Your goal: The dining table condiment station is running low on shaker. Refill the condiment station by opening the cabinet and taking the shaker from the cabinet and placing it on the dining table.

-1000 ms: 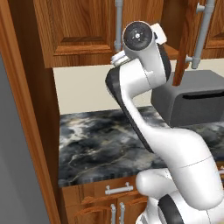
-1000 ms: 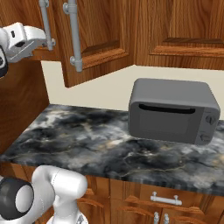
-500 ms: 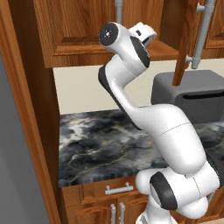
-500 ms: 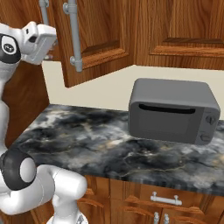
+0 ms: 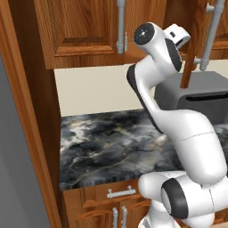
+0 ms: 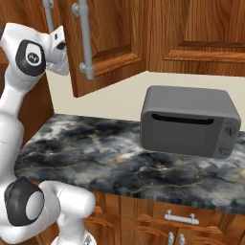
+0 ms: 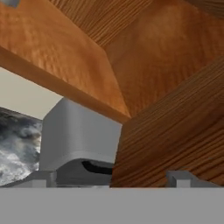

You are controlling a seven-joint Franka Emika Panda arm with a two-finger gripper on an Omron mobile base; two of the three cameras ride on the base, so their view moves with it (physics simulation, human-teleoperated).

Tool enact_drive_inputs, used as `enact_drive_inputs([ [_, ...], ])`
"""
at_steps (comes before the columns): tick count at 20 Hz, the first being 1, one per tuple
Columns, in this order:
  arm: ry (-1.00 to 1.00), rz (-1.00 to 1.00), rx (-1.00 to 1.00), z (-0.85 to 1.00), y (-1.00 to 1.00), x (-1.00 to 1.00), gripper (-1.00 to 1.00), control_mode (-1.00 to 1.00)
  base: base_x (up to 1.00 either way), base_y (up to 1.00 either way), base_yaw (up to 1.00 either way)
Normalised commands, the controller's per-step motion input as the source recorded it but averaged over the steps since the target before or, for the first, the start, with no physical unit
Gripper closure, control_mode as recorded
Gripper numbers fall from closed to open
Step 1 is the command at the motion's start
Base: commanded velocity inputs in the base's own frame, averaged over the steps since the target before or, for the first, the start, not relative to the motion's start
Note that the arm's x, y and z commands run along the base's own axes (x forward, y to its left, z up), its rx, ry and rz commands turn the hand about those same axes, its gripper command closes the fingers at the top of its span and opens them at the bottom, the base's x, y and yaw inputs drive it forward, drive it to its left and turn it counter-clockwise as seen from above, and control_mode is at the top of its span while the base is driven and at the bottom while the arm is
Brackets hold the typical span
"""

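The gripper [image 7: 109, 181], jaws spread wide and empty, is swung further right than half a second ago, beside the cabinet [image 6: 110, 43] door, opened above the microwave [image 6: 189, 122].

No readable text, labels, brands or numbers anywhere; the microwave [image 6: 189, 122] front and its knobs carry no legible markings.

base views flank counter [image 5: 107, 147], hand view near cabinet [image 7: 175, 131]
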Motion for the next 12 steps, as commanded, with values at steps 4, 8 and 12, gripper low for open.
enact_drive_inputs([
  [4,0.0,-0.03,0.0,-0.01,-1.0,-0.48,-1.0,-1.0,0.0,0.0,0.0],
  [8,0.0,-0.04,0.0,0.0,-1.0,-0.34,-1.0,-1.0,0.0,0.0,0.0],
  [12,0.0,-0.02,0.03,0.0,-1.0,-0.06,-1.0,-1.0,0.0,0.0,0.0],
])
